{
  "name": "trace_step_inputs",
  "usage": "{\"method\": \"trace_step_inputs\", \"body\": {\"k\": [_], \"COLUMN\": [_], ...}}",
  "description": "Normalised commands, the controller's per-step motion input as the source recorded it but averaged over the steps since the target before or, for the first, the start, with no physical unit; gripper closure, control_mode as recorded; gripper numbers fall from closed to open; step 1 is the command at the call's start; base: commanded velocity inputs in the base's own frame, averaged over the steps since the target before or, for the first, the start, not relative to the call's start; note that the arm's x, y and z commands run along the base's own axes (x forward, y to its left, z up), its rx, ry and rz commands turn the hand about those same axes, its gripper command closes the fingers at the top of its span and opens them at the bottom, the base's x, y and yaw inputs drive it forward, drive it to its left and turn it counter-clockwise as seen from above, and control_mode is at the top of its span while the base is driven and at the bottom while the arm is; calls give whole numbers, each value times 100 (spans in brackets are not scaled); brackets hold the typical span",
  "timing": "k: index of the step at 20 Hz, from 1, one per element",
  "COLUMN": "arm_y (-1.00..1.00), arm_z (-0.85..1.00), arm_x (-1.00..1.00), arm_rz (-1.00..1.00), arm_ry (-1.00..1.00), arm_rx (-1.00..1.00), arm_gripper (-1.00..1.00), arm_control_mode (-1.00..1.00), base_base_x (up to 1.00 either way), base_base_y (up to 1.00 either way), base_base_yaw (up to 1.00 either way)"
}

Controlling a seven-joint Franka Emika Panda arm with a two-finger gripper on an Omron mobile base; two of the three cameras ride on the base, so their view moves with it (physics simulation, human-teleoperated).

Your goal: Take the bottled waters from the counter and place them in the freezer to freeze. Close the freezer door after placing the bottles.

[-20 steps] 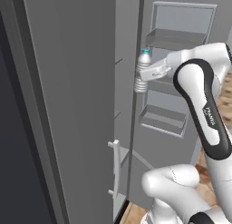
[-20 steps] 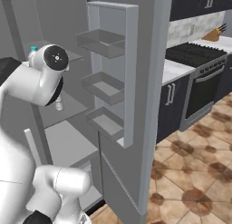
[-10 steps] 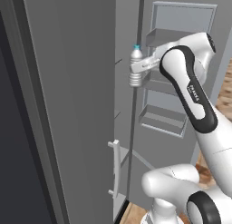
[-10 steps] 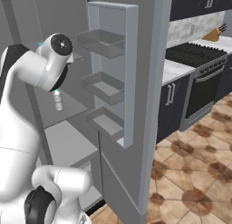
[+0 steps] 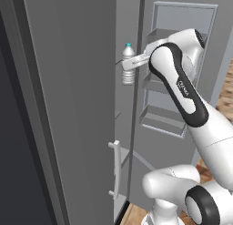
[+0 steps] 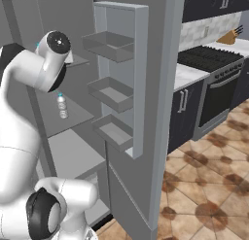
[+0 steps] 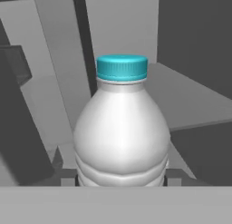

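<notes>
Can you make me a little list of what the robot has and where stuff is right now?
holding: one water bottle, upright, teal cap on top
gripper: shut on the bottle's middle
bottle's place: in the air at the open freezer's edge
freezer door: swung open, three empty door bins
second bottle: standing on a freezer shelf
stove: off to the right

**kitchen_sim_fan:** The small ribbed clear-plastic water bottle is looking milky and smooth, and its teal screw cap is showing fine ridges with a slight sheen. The tall grey freezer door panel is reading flat and matt.

**panda_lurker:** Agreed. The slim silver handle is looking like brushed metal, the grey door bins are looking like dull plastic, and the brown tiled floor is coming across mottled, like stone.
</notes>
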Motion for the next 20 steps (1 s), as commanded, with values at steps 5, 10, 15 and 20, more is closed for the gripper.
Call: {"method": "trace_step_inputs", "body": {"k": [5,10,15,20], "arm_y": [0,7,1,0], "arm_z": [0,-4,0,6], "arm_x": [38,42,36,22], "arm_rz": [0,0,0,0], "arm_ry": [-6,-7,-8,-5], "arm_rx": [-1,-1,-1,-1], "arm_gripper": [100,100,100,100], "arm_control_mode": [-100,-100,-100,-100], "base_base_x": [0,0,0,0], "base_base_y": [0,0,0,0], "base_base_yaw": [0,0,0,0]}}
